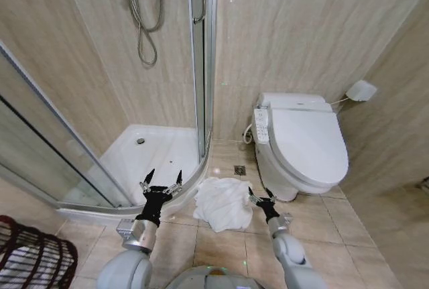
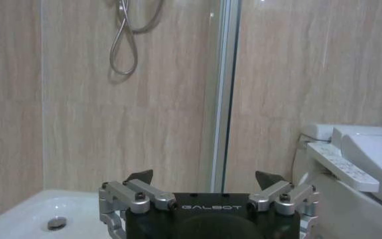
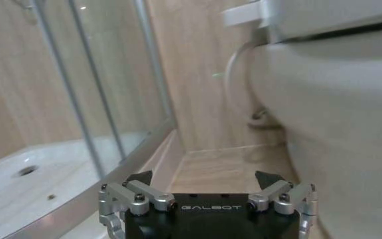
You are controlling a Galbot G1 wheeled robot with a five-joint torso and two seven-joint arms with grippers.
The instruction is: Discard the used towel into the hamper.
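Both my claws, left (image 1: 164, 176) and right (image 1: 260, 194), spread wide, flank the crumpled white towel (image 1: 223, 203); I'd lower right, pinching a thick fold.

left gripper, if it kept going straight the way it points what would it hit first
Probably the shower tray rim or the tiled wall above it; the left gripper, open, points there, though depth is unclear.

Towel (image 1: 222, 203) on floor between shower tray (image 1: 161, 151) left, toilet (image 1: 301, 143) right; hamper (image 1: 33, 255) far left.
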